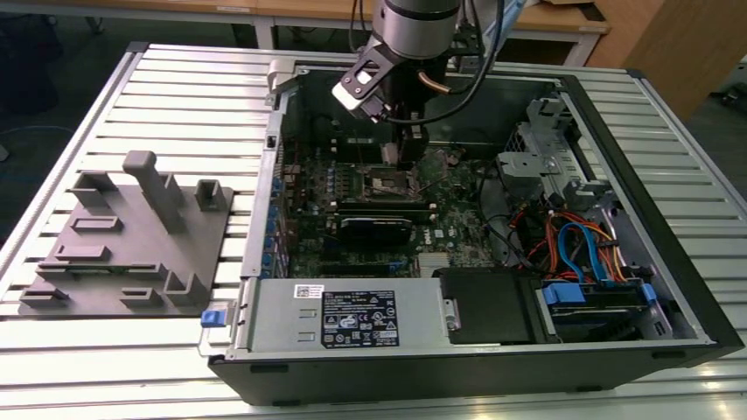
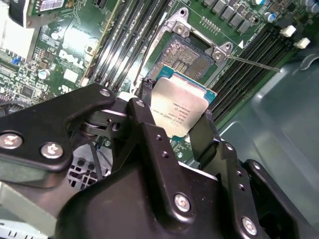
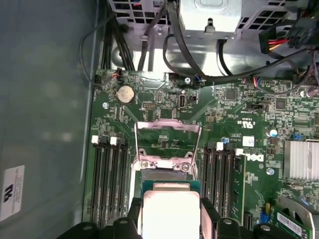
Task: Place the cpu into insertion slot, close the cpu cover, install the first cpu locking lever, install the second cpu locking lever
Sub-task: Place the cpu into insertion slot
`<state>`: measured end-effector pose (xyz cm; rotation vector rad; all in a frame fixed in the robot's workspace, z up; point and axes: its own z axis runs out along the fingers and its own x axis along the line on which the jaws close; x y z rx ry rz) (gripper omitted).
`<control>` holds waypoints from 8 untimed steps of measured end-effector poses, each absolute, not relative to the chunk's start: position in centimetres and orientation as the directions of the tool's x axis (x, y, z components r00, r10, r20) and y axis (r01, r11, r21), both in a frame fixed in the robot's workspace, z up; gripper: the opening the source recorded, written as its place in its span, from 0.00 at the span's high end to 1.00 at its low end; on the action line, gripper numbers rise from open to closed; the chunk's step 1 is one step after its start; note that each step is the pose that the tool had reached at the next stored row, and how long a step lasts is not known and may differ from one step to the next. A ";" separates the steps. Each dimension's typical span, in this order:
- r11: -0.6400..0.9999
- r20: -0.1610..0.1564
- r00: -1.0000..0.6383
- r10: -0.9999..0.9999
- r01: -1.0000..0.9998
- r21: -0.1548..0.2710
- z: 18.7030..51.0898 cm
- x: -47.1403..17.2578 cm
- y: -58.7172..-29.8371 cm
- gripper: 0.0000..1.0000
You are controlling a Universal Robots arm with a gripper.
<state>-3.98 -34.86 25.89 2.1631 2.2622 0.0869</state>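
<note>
gripper [image 2: 174, 118] pinching cpu [image 2: 182, 103] by two opposite edges, held just over bare insertion slot [image 2: 188, 56], cpu cover [image 3: 167, 126] flipped open, green motherboard [image 3: 149, 102] below

A slatted aluminium table [image 1: 187, 87] carries an open computer case [image 1: 467, 374]; at the exterior view's left lies a grey, perhaps plastic, fixture tray [image 1: 117, 273].

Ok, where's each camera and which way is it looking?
Exterior view: off the arm, above the case, looking down into it; arm and gripper hang over the board.
Second wrist view: at the wrist, looking past the fingers holding the cpu toward the slot.
First wrist view: at the wrist, facing the board; fingers flank the cpu.
Both wrist views share cpu and slot.
</note>
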 end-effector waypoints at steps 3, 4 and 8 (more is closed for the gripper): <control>0.044 0.031 -0.045 0.998 0.998 0.047 25.6 -4.0 -34.9 0.46; 0.044 0.031 -0.045 0.998 0.998 0.047 25.4 -4.0 -34.9 0.46; 0.044 0.031 -0.045 0.998 0.998 0.047 24.8 -4.0 -34.9 0.46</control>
